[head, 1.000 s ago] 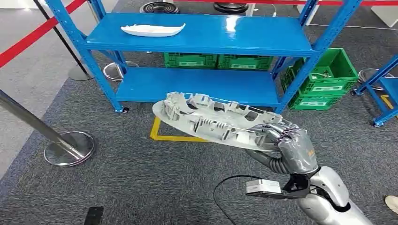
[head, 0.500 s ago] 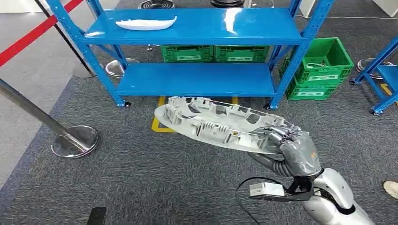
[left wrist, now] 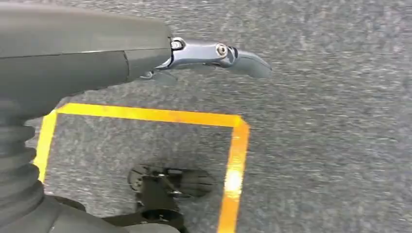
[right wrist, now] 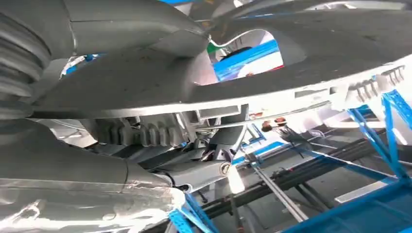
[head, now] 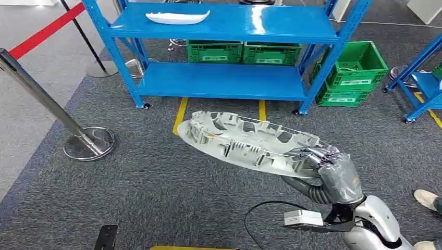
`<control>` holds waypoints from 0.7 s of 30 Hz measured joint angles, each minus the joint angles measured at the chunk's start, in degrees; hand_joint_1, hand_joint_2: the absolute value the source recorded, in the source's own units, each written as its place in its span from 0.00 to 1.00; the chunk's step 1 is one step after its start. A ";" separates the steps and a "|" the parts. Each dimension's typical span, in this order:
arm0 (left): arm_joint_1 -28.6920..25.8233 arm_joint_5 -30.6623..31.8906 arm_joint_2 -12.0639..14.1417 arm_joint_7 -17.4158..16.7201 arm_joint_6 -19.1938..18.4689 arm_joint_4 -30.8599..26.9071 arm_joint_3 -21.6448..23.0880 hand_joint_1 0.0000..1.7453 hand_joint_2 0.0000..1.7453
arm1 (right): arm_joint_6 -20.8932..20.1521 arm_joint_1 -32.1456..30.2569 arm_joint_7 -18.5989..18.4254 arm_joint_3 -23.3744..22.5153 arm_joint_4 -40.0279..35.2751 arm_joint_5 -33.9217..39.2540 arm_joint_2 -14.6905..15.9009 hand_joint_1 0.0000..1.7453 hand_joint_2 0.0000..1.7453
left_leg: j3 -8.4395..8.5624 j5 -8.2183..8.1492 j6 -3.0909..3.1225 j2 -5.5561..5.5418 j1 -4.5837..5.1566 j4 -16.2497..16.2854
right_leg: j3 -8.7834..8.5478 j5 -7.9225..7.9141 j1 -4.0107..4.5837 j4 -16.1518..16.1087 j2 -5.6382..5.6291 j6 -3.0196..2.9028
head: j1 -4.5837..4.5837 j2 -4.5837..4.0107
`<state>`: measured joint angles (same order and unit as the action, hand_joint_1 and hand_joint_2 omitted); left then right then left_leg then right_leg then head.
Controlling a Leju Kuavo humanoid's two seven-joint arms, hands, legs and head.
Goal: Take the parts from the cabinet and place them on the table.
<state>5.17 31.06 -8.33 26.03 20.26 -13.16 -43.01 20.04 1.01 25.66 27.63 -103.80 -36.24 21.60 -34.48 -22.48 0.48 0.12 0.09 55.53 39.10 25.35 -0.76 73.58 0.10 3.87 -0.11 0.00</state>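
My right hand (head: 333,174) grips one end of a long grey ribbed plastic part (head: 245,143), held flat above the carpet with its ribs up. From the right wrist, the part's smooth underside (right wrist: 272,63) lies across the picture with my fingers (right wrist: 194,172) wrapped under its edge. A second white part (head: 177,17) lies on the top shelf of the blue rack (head: 229,83), at its left end. My left hand (left wrist: 214,53) hangs over the grey carpet with its fingers out straight and nothing in them.
Green crates (head: 359,75) stand on the floor under and right of the rack. A steel barrier post (head: 88,143) with a red belt stands at left. Yellow tape lines (head: 180,114) mark the carpet. A person's shoe (head: 425,198) is at the right edge. Another blue rack (head: 422,88) is far right.
The whole view has shifted: the rack now sits farther off and higher in the picture, and more yellow floor tape shows. My right hand keeps its hold on the grey part.
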 joint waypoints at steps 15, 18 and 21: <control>-0.27 0.18 0.04 -0.59 0.44 0.02 -0.02 0.00 1.00 | 0.28 -0.24 0.13 -0.87 -0.52 0.41 0.81 1.00 1.00 | -4.97 -5.79 -2.99 -0.19 -0.21 15.73 | -5.20 -0.59 0.27 -15.82 -0.20 -3.27 | 0.50 0.00; 0.10 0.20 0.22 -0.57 0.55 0.00 -0.02 0.00 1.00 | 0.26 -0.24 0.20 -0.96 -0.55 0.48 0.81 1.00 1.00 | 5.03 -4.11 -1.93 -0.21 0.03 1.63 | -4.48 -1.37 0.49 -15.68 -0.22 -2.49 | 0.50 0.00; 0.46 0.20 0.20 -0.15 0.35 0.00 -0.02 0.00 1.00 | 0.20 -0.12 0.26 -1.00 -0.52 0.55 0.81 1.00 1.00 | 4.63 -4.24 -1.39 -0.21 0.30 0.36 | -4.05 -2.46 0.34 -15.86 -0.12 -1.31 | 0.39 0.00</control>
<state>5.63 31.26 -8.13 25.88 20.61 -13.16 -43.04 20.24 0.89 25.92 26.62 -104.32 -35.69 22.40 -29.85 -26.73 -0.91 -0.10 0.39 55.89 35.04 22.88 -0.43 57.73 -0.02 2.56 0.29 0.00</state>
